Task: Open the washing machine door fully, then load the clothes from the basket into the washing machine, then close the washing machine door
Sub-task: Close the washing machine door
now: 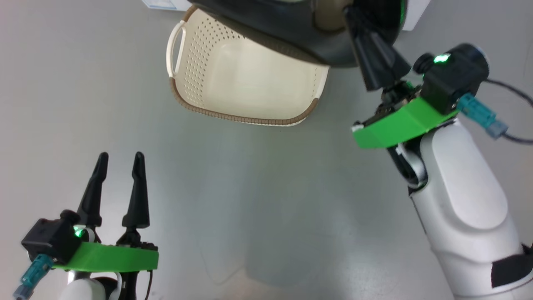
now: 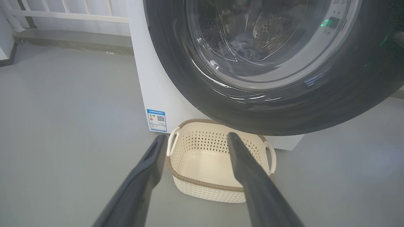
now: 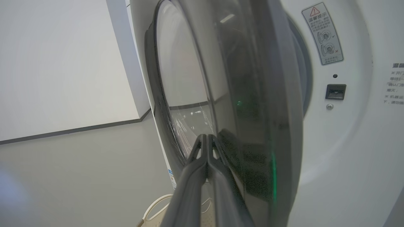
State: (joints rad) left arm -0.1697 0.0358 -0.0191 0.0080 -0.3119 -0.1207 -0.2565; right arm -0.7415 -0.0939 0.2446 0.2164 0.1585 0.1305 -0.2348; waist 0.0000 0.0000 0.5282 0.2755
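**washbot_fan:** Since the big round door with the glossy black rim and bulging glass window (image 3: pixel 240 94) is hanging partway out from the white front-loading washing machine (image 3: pixel 347 148), which arm is lined up for the shove?

**drum_roll:** Right one, easy. The door sits edge-on to it, swung out toward the near side, and you can see the dark latch slot (image 3: pixel 335 91) on the machine's front at the right. The right gripper (image 3: pixel 206 137) has its two dark fingers pressed flat together with nothing between them. The tips are low on the door's outer face, touching or just beside, can't tell which. So the machine lies beyond the door from the fingers, and I reckon a push toward the far side shuts it.

**washbot_fan:** And the other?

**drum_roll:** The left gripper (image 1: pixel 120 155) hangs near-left, fingers spread wide, holding nothing, well apart from the door. The small cream perforated plastic basket with the brown rim (image 1: pixel 250 120) sits on the grey floor (image 1: pixel 266 187) under the door's lower edge. Nothing in it, so I'd guess loading's done.
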